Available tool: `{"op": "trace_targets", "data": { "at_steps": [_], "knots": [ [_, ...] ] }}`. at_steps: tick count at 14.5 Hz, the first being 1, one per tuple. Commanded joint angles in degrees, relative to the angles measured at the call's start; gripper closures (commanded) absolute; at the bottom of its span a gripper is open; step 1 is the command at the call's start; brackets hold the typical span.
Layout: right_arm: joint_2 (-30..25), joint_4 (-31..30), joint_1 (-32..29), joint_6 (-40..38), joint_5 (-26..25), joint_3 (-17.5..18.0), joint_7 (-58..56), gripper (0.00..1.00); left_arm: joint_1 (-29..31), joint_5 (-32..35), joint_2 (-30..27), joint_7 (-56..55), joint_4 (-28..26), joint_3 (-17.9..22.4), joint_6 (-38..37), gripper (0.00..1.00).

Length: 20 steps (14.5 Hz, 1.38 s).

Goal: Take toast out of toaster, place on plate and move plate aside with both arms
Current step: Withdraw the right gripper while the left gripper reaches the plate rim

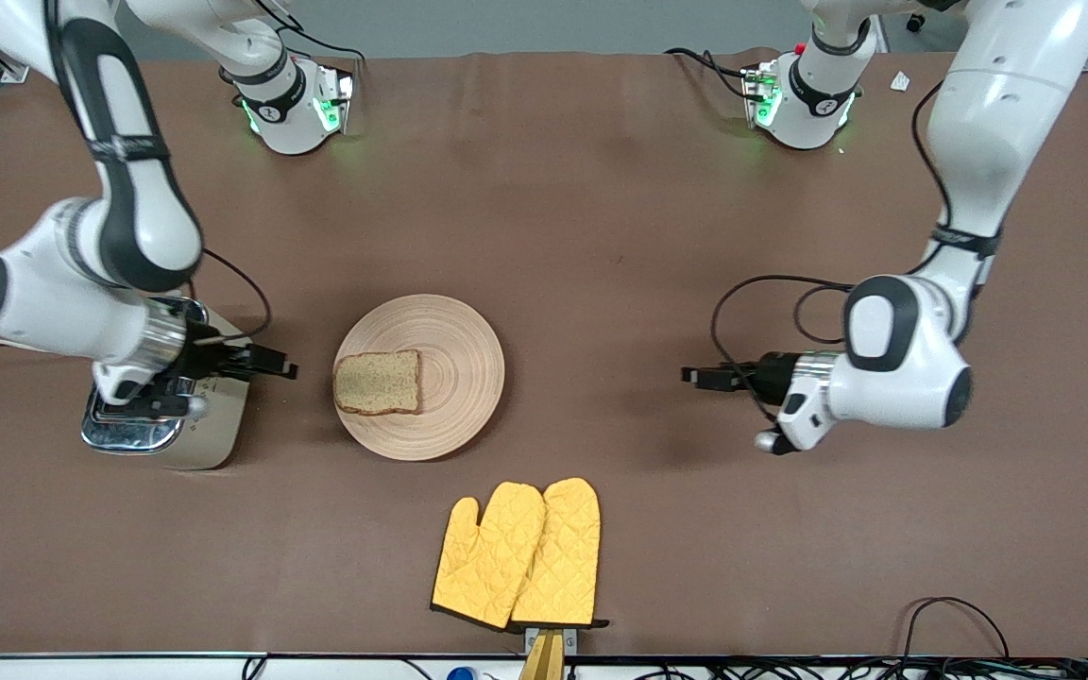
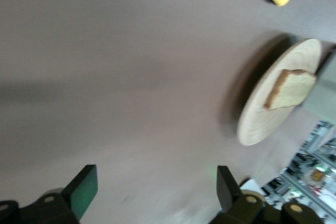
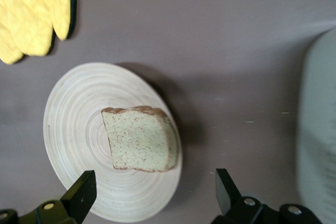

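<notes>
Between the spread right end effector over the toaster and the spread left end effector lies the toast on the plate, oven mitts nearby.

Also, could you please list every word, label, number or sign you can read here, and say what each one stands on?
No text can be read in any view.
Arm bases: a small round mark on each, too small to read.
Toast, plate, oven mitts, toaster: no lettering visible.
</notes>
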Motion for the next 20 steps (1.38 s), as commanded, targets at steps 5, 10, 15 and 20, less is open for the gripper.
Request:
{"op": "trace_targets", "data": {
  "at_steps": [5, 10, 15, 20],
  "knots": [
    [-11.9, 5.6, -3.5, -15.4, -14.6, -6.5, -1.3, 0.0, -12.6, -15.6, 10.0, 6.1, 5.1, -5.2, 19.5, 0.0],
    [-16.3, 16.0, -6.8, -31.4, -21.1, -6.1, -2.4, 0.0, -21.9, -17.4, 16.6, 7.8, 12.1, -5.2, 29.2, 0.0],
    [-20.8, 15.7, -5.3, -32.2, -29.9, -3.3, -1.7, 0.0, -26.4, -17.6, 20.2, 9.9, 14.7, -5.3, 35.5, 0.02],
    [-20.7, 15.8, -11.4, -32.0, -30.0, 8.5, 2.4, 0.0, -28.3, -18.0, 21.3, 11.1, 15.8, -5.2, 38.4, 0.39]
  ]
}}
